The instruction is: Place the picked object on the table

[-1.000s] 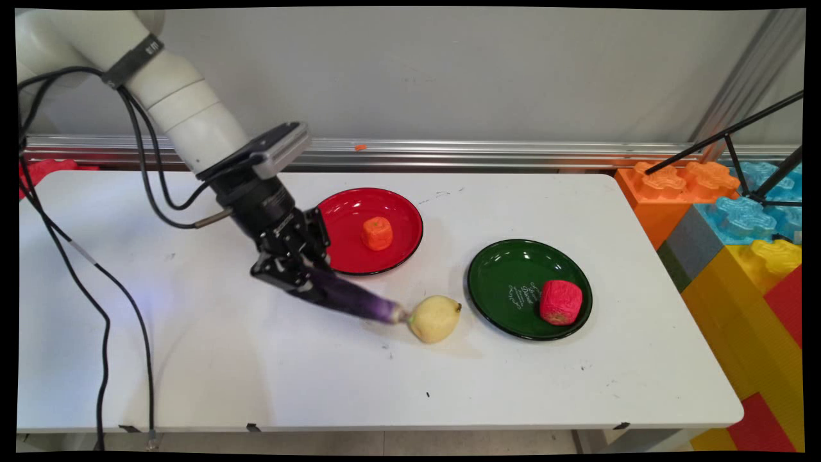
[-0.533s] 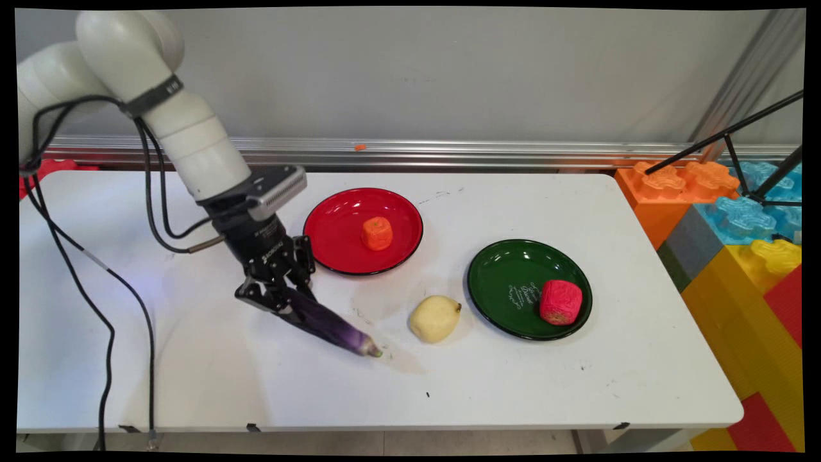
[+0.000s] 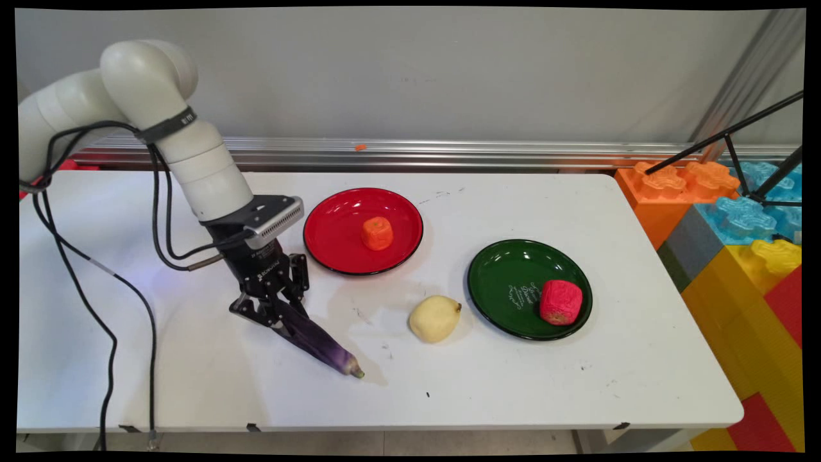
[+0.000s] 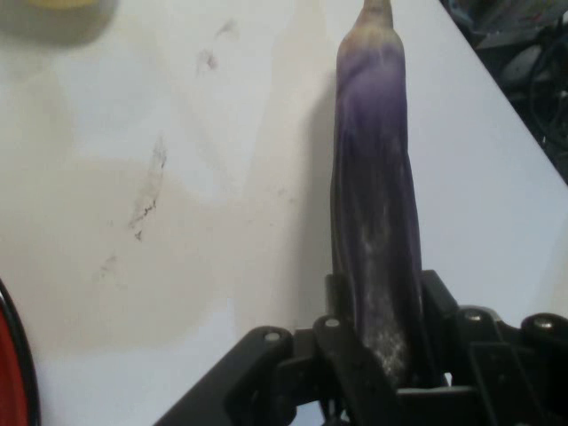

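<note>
Because the long purple eggplant (image 3: 315, 340) is gripped at its thick end, it sticks out past the gripper (image 3: 277, 319) and slants down toward the near edge of the table (image 3: 192, 385), its stem tip low over, perhaps touching, the white surface. The jaws are closed around the eggplant's body, with little gap seen at either side.

Just beyond and to the right, a pale yellow pear-like fruit (image 3: 435, 318) lies bare on the table, apart from the eggplant tip. Farther right, a green plate (image 3: 507, 269) carries a red fruit (image 3: 560, 301) at its near right; farther back, a red plate (image 3: 340, 218) holds a small orange piece (image 3: 376, 233), just beside the gripper's wrist.

In the hand view, the eggplant (image 4: 374, 222) is seen running lengthwise between the fingers (image 4: 355, 355), and scuff marks on the tabletop are shown closely. Only the main view gives the whole plates, the whole fruit and the coloured blocks (image 3: 737, 231) at the right.
</note>
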You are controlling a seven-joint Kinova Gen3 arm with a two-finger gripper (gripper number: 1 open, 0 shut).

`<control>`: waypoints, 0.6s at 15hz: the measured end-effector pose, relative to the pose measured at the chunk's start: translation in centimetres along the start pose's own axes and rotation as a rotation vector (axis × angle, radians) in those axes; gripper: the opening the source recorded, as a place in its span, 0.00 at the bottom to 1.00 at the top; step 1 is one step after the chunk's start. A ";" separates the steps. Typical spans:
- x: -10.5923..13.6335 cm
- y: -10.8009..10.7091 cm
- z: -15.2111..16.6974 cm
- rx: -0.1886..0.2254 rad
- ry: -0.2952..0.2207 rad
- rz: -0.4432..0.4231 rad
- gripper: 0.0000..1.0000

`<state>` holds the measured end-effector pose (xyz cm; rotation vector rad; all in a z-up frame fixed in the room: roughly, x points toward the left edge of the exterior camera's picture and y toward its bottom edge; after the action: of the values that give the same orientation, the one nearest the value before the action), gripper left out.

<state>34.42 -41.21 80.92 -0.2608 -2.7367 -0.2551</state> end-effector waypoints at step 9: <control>0.7 0.1 0.6 0.013 -0.021 0.044 1.00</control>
<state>33.54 -40.91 80.68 -0.3222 -2.7490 -0.2238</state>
